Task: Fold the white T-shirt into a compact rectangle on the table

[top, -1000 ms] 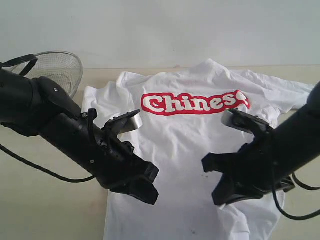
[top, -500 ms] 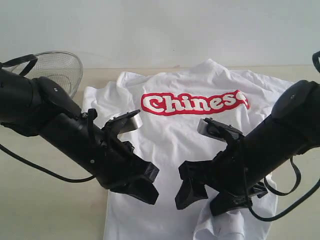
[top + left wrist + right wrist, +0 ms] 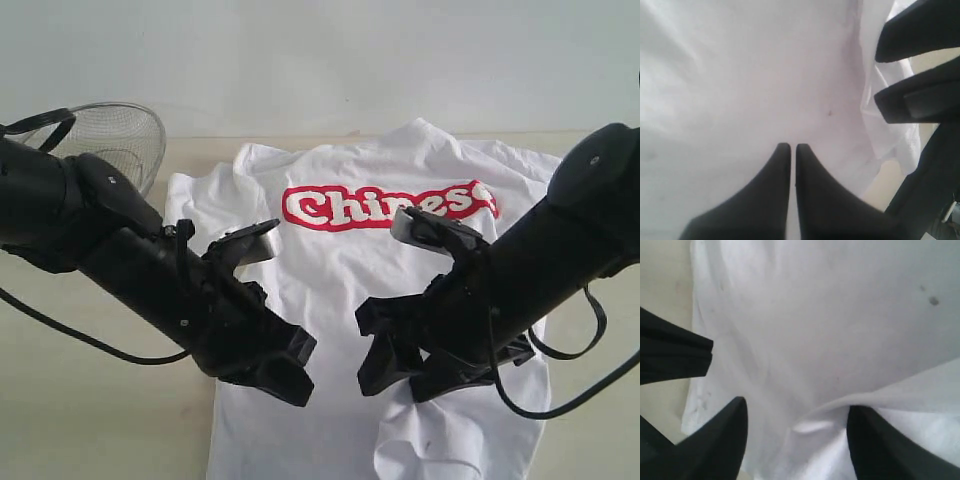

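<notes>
Nearest, a soft ridge of hem on the white T-shirt (image 3: 340, 265) lies between the 2 parted jaws of the right gripper (image 3: 795, 425); closing low to catch both layers should hold it. The left gripper (image 3: 792, 147), pinched together and empty, sits over limp wrinkled cotton. The shirt lies print-up on the matte table (image 3: 80, 420); farthest, a wire-mesh bowl (image 3: 115, 135).

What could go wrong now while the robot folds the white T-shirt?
1. The left tool and right tool hang very close together over the white T-shirt, so they might bump.
2. The right tool is open around a bunched-up fold; the fold may flop back or crease badly.
3. The left arm looks near the wire-mesh bowl and could knock it.
</notes>
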Robot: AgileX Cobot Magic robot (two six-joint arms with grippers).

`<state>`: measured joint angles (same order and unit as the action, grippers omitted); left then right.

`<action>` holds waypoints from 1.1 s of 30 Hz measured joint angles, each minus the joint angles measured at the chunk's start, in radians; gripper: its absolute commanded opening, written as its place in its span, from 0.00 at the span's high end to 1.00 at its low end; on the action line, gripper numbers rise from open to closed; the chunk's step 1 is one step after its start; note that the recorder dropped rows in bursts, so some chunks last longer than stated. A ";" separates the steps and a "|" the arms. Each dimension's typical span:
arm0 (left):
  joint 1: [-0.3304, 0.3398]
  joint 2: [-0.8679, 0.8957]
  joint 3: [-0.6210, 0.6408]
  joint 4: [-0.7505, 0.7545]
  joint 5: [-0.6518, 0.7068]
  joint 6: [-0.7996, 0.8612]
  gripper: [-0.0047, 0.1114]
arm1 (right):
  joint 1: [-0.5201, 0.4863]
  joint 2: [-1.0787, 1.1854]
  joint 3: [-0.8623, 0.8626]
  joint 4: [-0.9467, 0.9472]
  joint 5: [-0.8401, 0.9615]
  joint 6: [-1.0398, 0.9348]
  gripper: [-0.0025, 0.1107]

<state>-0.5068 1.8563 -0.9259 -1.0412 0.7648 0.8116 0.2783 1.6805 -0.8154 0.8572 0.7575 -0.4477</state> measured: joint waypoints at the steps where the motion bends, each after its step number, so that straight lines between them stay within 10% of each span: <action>1: 0.000 0.000 0.000 0.000 0.000 0.000 0.92 | 0.000 -0.002 0.000 -0.009 0.000 0.008 0.51; 18: 0.000 0.141 0.000 0.011 0.007 -0.006 0.92 | 0.000 0.008 -0.142 0.118 0.082 -0.091 0.51; 33: 0.000 0.141 0.000 0.011 0.031 -0.006 0.92 | -0.111 -0.165 -0.013 -0.273 0.142 0.203 0.51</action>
<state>-0.5068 1.9971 -0.9259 -1.0299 0.7962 0.8056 0.1669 1.5158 -0.8286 0.5841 0.8999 -0.2444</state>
